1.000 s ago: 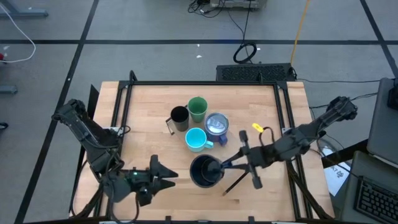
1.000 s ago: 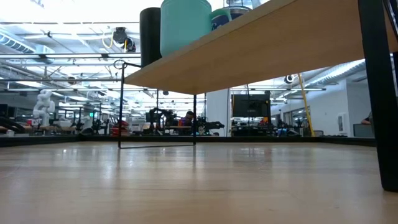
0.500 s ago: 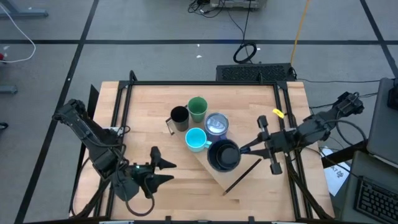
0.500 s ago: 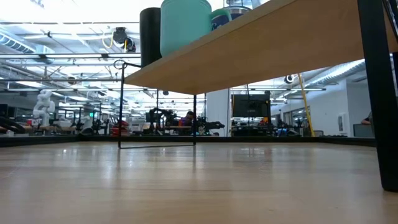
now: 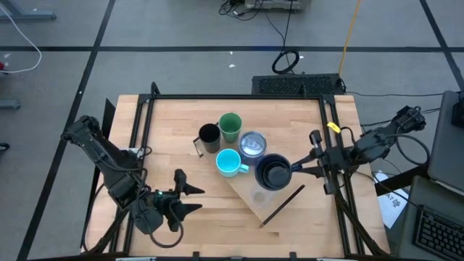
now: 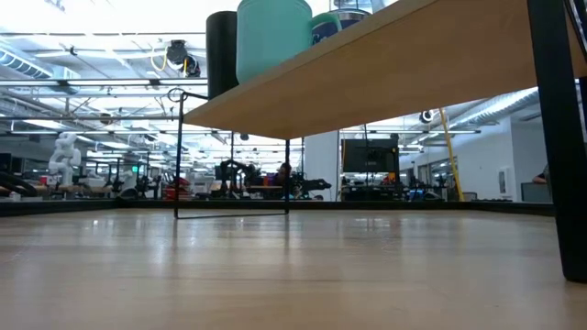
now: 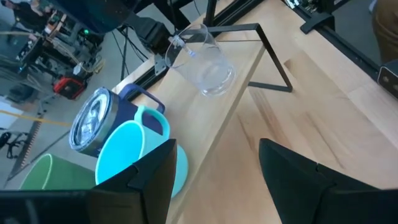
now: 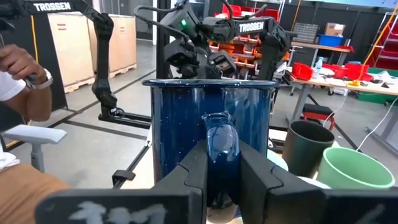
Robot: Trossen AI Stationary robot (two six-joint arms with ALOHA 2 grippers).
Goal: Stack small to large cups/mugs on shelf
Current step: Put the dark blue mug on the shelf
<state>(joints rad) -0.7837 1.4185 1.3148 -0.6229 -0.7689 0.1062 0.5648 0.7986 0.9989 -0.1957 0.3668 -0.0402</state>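
- High view: my right gripper (image 5: 296,168) sits by the right part of the shelf (image 5: 255,205), clamped on the handle of the dark navy mug (image 5: 272,173); mug upright over the plank, next to the tumbler (image 5: 252,144); cannot tell if its base touches the wood
- Right wrist view: my two fingers (image 8: 191,173) pinch the navy mug's handle from both sides; black cup (image 8: 308,146) and green cup (image 8: 354,175) show behind it
- My left gripper (image 5: 190,200) waits near the front-left of the table (image 5: 174,123), jaws apart, holding nothing; well apart from the cups
- Shelf runs diagonally across the table; cups cluster on it: black cup and green cup side by side at the far end, then cyan mug (image 5: 228,162) and tumbler just beside each other, then the navy mug
- Left wrist view: small clear glass cup (image 7: 202,62) stands upright on the plank, alone toward the end with the thin dark bracket (image 7: 261,53); cyan mug and tumbler close to my fingers (image 7: 292,171)
- Low view: looks under the shelf; black cup and cyan mug stand on top of the plank; neither gripper in frame
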